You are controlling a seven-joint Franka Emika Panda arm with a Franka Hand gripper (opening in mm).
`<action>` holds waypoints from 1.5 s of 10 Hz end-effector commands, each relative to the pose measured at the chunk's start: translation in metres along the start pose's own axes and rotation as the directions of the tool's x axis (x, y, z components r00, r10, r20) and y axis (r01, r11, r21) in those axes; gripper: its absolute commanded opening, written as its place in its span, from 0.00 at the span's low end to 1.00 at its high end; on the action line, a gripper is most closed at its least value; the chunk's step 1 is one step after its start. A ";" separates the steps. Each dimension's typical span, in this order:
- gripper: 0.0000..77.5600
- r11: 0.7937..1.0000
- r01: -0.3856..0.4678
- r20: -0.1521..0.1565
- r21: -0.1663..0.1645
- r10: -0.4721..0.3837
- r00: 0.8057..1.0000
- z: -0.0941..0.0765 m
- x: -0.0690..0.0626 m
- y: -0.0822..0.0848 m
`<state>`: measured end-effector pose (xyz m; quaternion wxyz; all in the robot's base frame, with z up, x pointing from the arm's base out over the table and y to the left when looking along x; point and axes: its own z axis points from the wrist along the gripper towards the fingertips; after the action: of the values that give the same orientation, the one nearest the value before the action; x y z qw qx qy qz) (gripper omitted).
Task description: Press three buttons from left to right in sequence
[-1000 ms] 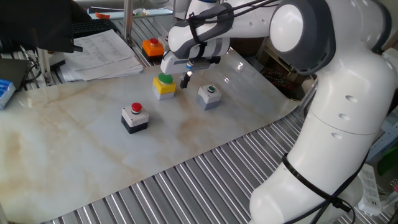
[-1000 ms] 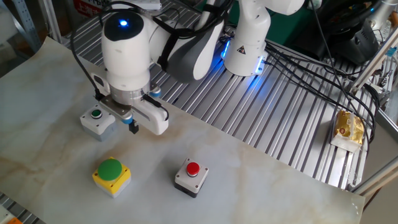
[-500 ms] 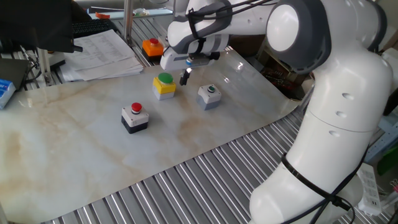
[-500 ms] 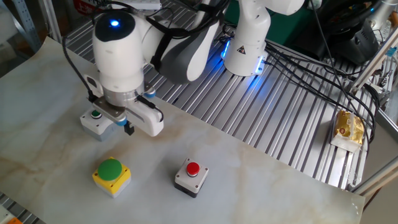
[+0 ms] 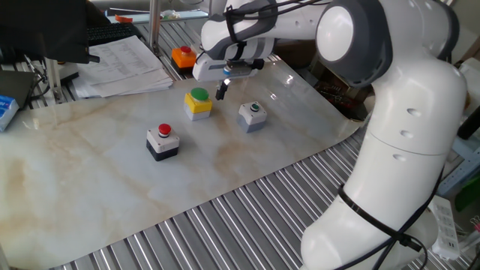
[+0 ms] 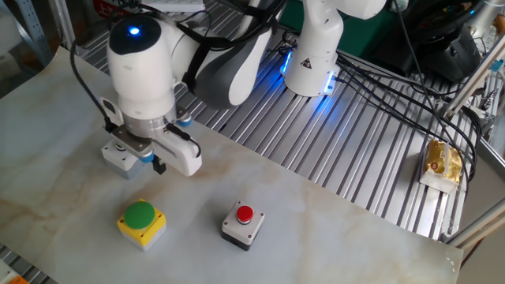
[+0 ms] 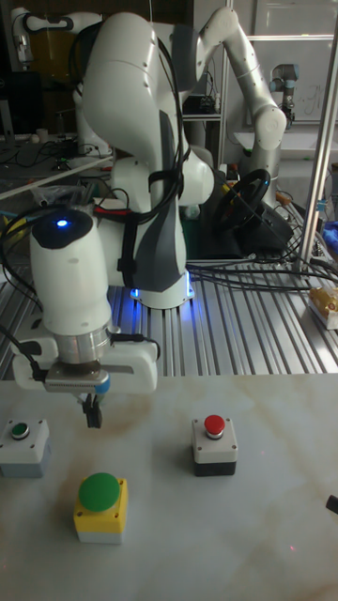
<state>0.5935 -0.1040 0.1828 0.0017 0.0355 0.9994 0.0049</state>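
Three button boxes stand on the marbled tabletop. The red button on its white-topped black box (image 5: 163, 140) (image 6: 241, 223) (image 7: 215, 443) is the leftmost in one fixed view. The green button on the yellow box (image 5: 198, 103) (image 6: 142, 222) (image 7: 100, 504) is in the middle. The dark-green button on the grey box (image 5: 253, 115) (image 7: 23, 444) is at the right. In the other fixed view the hand hides most of the grey box (image 6: 117, 158). My gripper (image 5: 222, 91) (image 6: 159, 166) (image 7: 92, 413) hangs shut and empty in the air, between the yellow and grey boxes, touching neither.
An orange box with a red button (image 5: 184, 56) sits behind the yellow box on the ribbed metal table. Stacked papers (image 5: 120, 64) lie at the back left. A yellow packet (image 6: 442, 162) rests at the far side. The mat's edge (image 5: 247, 184) runs near the front.
The gripper has drifted slightly sideways; in the other fixed view the hand now covers more of the grey box. The boxes have not moved.
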 end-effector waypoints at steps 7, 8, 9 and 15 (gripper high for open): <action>0.01 0.996 -0.084 -0.001 0.001 0.084 0.996 -0.003 0.002 0.010; 0.01 0.995 -0.095 -0.004 0.002 0.095 0.995 -0.002 0.002 0.010; 0.01 0.995 -0.095 -0.003 0.002 0.095 0.995 -0.001 0.001 0.010; 0.01 0.999 -0.045 0.009 0.022 0.045 0.999 -0.001 0.001 0.010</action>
<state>0.5919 -0.0932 0.1818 -0.0004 0.0682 0.9977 0.0028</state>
